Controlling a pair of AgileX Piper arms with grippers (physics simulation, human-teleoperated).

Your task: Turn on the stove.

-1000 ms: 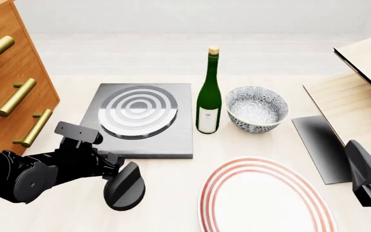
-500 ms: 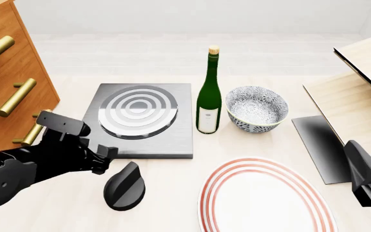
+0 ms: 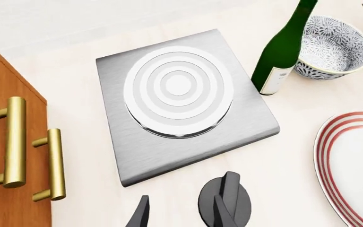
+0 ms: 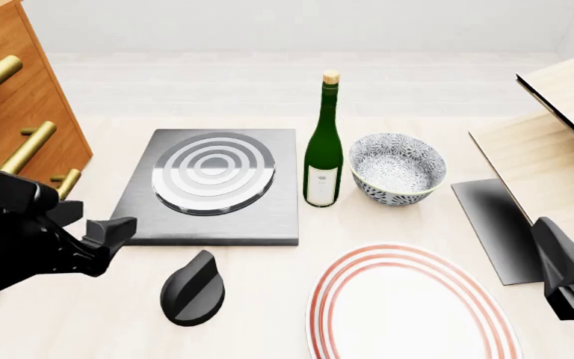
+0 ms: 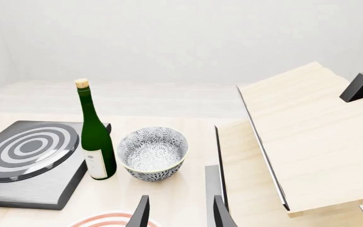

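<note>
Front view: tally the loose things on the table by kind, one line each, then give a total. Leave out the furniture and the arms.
Stove slab: 1
Black knob: 1
Green bottle: 1
Patterned bowl: 1
Red-ringed plate: 1
Total: 5

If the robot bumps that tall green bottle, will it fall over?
Probably, yes. The green bottle stands upright, tall and thin on a small base, so a push near its cork would likely tip it. It looks like smooth glass, so it may slip in a pincer and could break. Tipping sideways, it might hit the patterned bowl close beside it, then roll.
</note>
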